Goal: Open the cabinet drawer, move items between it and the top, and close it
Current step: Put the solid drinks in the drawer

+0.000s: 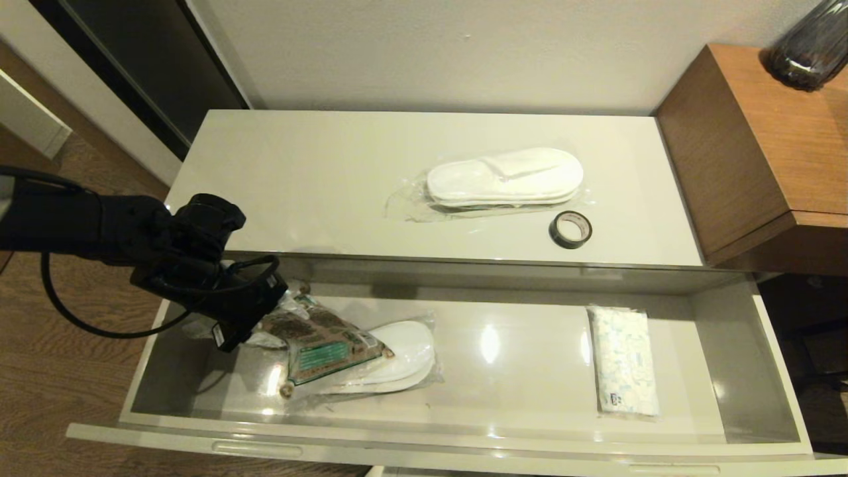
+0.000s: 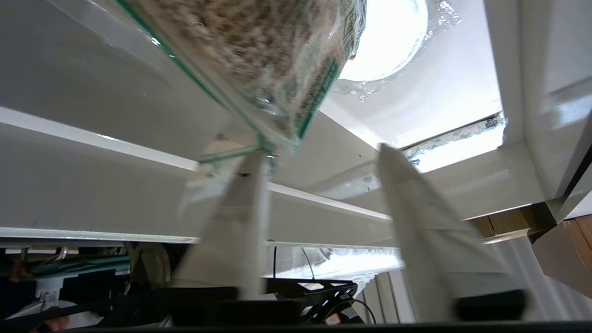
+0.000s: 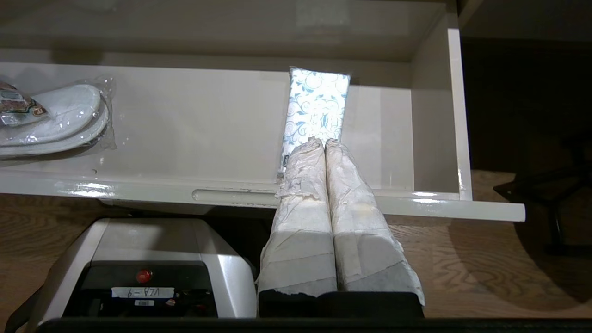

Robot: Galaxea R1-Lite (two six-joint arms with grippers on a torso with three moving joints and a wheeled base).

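Inside the open cabinet drawer (image 1: 742, 344), at its left end, we see the left gripper (image 2: 319, 152) with its fingers (image 2: 240, 203) apart, 1 of them touching the corner of the brown-and-green packet (image 1: 324, 344). That packet lies partly over a wrapped slipper pair (image 1: 404, 351). Well apart, near the right end, lies a patterned tissue pack (image 1: 624, 361). On the top (image 1: 298, 179) rest another slipper pair (image 1: 505, 175) and, just beside it, the black tape roll (image 1: 570, 229). Outside the drawer front hangs the right gripper (image 3: 323, 144), fingers together. Right of the cabinet stands a brown wooden unit (image 1: 755, 152).
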